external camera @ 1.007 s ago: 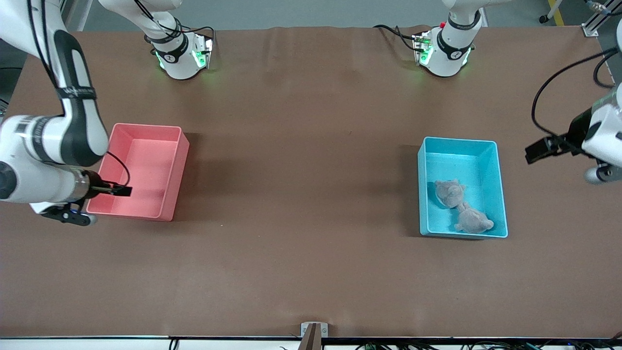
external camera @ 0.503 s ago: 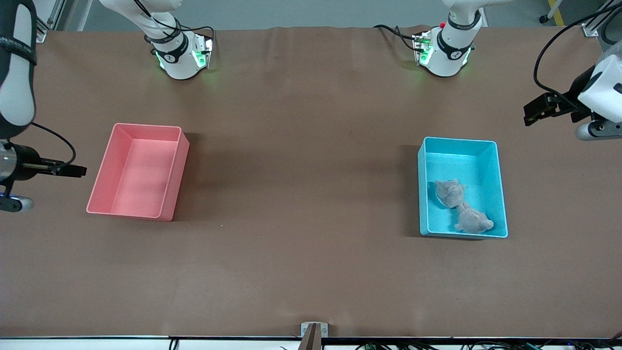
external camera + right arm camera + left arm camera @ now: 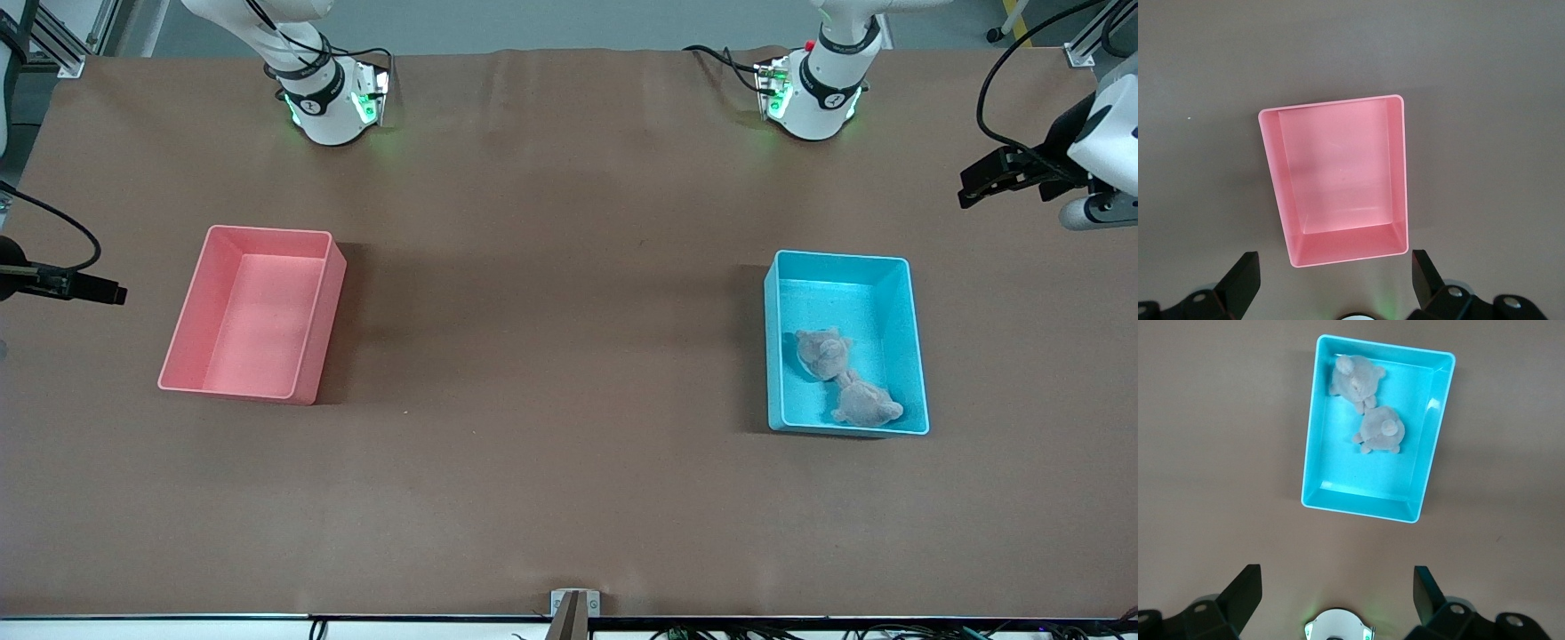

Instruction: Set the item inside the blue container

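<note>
Cyan plastic, smooth-walled: your blue container (image 3: 846,342) sat toward the left arm's end of the table (image 3: 551,356), and you could have counted two grey plush toys (image 3: 845,378) in it, touching one another, at the end nearer the front camera. One pink bin (image 3: 253,313) stood toward the right arm's end with nothing in it. No brand, label or writing could be read on either bin or on the toys.

Compared with half a second before, your left gripper (image 3: 1338,593) had lifted a little higher at the table's edge past the blue container, and your right gripper (image 3: 1335,273) had pulled further off past the pink bin. Bins and toys had not shifted.

Both wrist views showed the fingers spread wide, and neither gripper had hold of anything.
</note>
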Tool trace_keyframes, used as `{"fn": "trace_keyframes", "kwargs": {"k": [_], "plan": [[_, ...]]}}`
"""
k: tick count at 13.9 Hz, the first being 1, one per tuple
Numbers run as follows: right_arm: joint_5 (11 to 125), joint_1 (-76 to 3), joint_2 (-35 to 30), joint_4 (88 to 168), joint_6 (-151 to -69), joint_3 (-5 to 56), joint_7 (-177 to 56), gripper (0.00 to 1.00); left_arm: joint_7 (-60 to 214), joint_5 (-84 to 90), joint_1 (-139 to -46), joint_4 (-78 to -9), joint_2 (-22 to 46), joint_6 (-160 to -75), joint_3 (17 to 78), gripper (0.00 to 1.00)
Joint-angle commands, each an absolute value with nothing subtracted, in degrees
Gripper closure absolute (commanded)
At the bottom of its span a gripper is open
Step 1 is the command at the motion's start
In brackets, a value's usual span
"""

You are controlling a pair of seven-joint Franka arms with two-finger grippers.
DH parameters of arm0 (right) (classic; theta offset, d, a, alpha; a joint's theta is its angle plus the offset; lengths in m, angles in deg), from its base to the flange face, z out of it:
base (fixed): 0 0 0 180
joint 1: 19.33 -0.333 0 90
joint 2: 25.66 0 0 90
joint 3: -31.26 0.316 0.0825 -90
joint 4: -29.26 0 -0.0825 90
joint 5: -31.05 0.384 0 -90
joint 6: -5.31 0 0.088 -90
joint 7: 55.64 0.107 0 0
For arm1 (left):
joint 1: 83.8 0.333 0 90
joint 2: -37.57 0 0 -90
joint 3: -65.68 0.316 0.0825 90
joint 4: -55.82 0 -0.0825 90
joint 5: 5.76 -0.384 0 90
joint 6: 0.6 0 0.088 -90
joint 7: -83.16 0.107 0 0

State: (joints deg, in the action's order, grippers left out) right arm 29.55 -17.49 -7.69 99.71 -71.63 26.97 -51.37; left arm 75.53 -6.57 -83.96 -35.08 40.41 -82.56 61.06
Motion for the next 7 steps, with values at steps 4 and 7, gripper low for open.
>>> {"fn": "trace_keyframes", "kwargs": {"k": [4,7], "plan": [[28.68,-17.31,-8.69,100.19,-71.06,27.39,-51.69,0.0,77.97,-6.73,-84.33,-35.68,41.7,-83.66,61.37,0.0],[28.94,-17.84,-8.96,98.87,-71.15,27.57,-51.51,0.0,77.98,-7.69,-84.24,-33.83,40.03,-83.66,61.55,0.0]]}}
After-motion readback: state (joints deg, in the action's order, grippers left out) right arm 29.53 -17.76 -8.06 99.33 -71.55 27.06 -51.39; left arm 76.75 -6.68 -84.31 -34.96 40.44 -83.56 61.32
